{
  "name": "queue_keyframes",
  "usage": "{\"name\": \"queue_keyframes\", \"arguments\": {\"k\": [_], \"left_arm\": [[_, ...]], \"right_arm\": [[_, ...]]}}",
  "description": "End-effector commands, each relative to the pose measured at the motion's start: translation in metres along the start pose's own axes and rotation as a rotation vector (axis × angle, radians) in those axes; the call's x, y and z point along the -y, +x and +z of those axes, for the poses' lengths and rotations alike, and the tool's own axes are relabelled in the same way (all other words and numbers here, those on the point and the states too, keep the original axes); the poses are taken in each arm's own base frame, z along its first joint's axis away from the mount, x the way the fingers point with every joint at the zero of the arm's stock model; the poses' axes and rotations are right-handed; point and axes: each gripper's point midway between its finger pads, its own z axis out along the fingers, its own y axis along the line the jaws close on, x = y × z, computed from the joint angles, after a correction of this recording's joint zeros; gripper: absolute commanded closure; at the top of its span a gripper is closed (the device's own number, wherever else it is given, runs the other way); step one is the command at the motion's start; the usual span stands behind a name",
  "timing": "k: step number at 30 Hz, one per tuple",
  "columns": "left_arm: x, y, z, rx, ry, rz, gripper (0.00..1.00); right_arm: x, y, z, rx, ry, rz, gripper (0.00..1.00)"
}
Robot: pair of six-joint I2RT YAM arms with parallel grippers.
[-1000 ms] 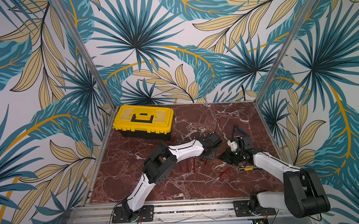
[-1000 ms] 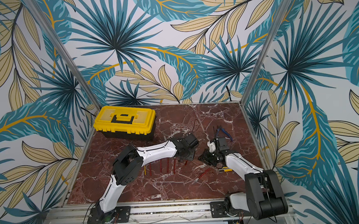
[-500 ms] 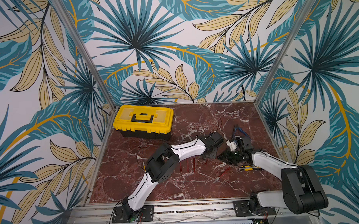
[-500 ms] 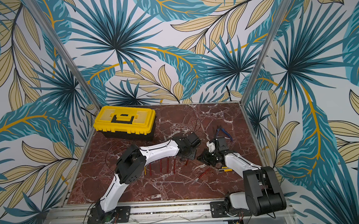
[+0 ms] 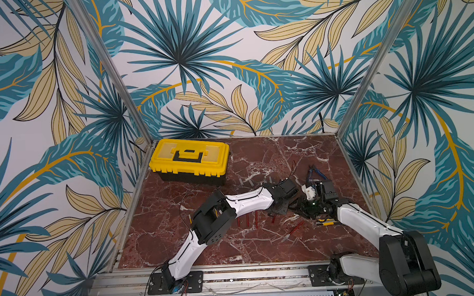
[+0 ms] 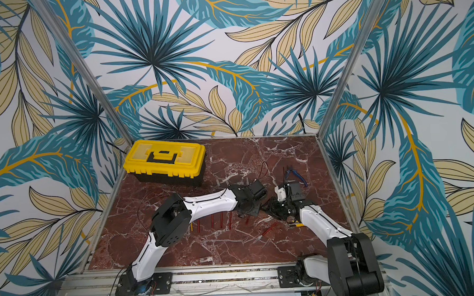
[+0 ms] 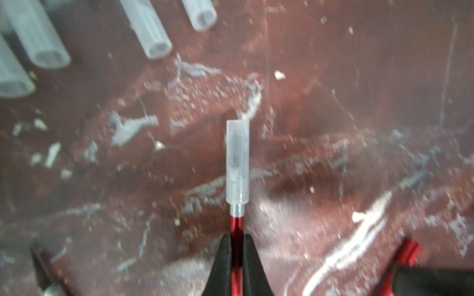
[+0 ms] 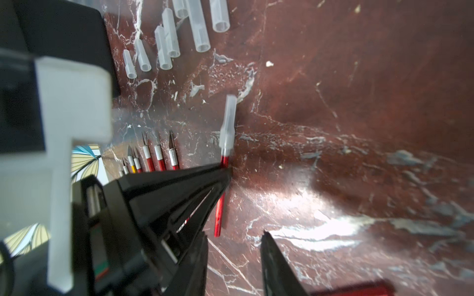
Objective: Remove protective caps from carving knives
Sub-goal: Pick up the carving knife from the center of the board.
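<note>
The left gripper (image 7: 236,241) is clamped on a red knife (image 7: 236,225) just behind its cap (image 7: 237,161), which is still on and juts past the tips, right of the middle of the table (image 7: 359,102). The right gripper (image 8: 234,234) stands part open and empty, by the knife's butt end.

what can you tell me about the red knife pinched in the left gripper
The red-handled knife is a thin, glossy metallic-red stick with a short silver collar at its front. A translucent whitish cap covers the blade, seen only as a dark shape inside. The left gripper is shut on the handle just behind the collar, black fingers pressing both sides; the rest of the handle trails behind them. Whether it touches the marble cannot be told.
</note>
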Motion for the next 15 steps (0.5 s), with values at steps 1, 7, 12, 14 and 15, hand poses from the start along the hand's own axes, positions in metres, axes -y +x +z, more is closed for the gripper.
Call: {"name": "queue_keyframes", "arguments": {"k": [1,7,12,14,15], "left_arm": [[0.011,-0.001,-0.036,0.019,0.065,-0.010,1.00],[0.016,-0.002,-0.061,0.061,0.132,-0.044,1.00],[0.016,0.000,-0.072,0.072,0.161,-0.065,1.00],[0.016,0.001,-0.075,0.076,0.169,-0.073,1.00],[0.015,0.002,-0.076,0.078,0.171,-0.074,1.00]], "right_arm": [[0.003,0.006,-0.005,-0.011,0.015,-0.001,0.62],[-0.009,0.005,-0.015,0.009,-0.020,-0.015,0.56],[-0.027,0.001,-0.017,0.005,-0.101,-0.012,0.46],[-0.032,-0.002,-0.018,0.011,-0.114,-0.011,0.45],[-0.035,-0.004,-0.018,0.015,-0.129,-0.010,0.45]]}}
